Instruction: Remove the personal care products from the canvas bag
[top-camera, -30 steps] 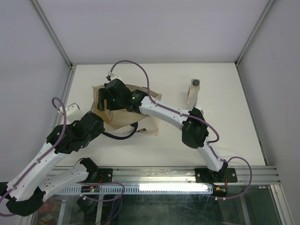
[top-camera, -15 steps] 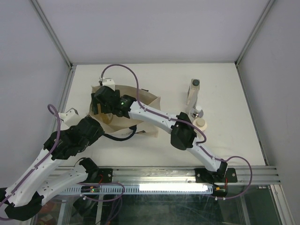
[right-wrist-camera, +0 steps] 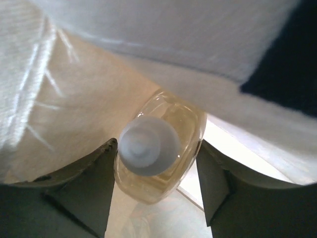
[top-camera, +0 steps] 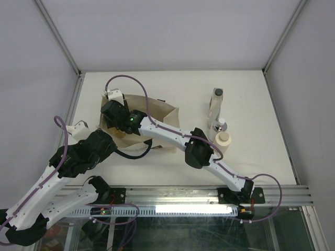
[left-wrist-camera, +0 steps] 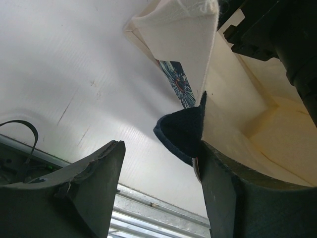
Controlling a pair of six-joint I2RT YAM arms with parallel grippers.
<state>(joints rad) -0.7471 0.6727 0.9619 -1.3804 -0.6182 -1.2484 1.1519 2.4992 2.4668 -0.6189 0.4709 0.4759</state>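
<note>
The beige canvas bag [top-camera: 159, 112] lies open at the left of the table. My right gripper [top-camera: 116, 116] has reached into it. In the right wrist view the clear amber-liquid bottle [right-wrist-camera: 161, 171] with its pale round cap stands between the open right fingers [right-wrist-camera: 91, 191], canvas all round. My left gripper [left-wrist-camera: 161, 163] stands open at the bag's near left corner, and the navy handle [left-wrist-camera: 181, 131] rests against its right finger. Out of the bag stand the clear rectangular bottle [top-camera: 216, 102], the silver-topped bottle [top-camera: 222, 125] and the cream cylindrical bottle [top-camera: 224, 138].
White walls and metal frame posts close the table [top-camera: 251, 157] in on three sides. The arms' mounting rail [top-camera: 178, 194] runs along the near edge. The right arm's elbow [top-camera: 198, 154] hangs just left of the three standing bottles.
My right arm has swung left and pushed deeper into the bag's left end. Its elbow moved off the silver-topped and cream bottles, which now show. The left arm shifted slightly.
</note>
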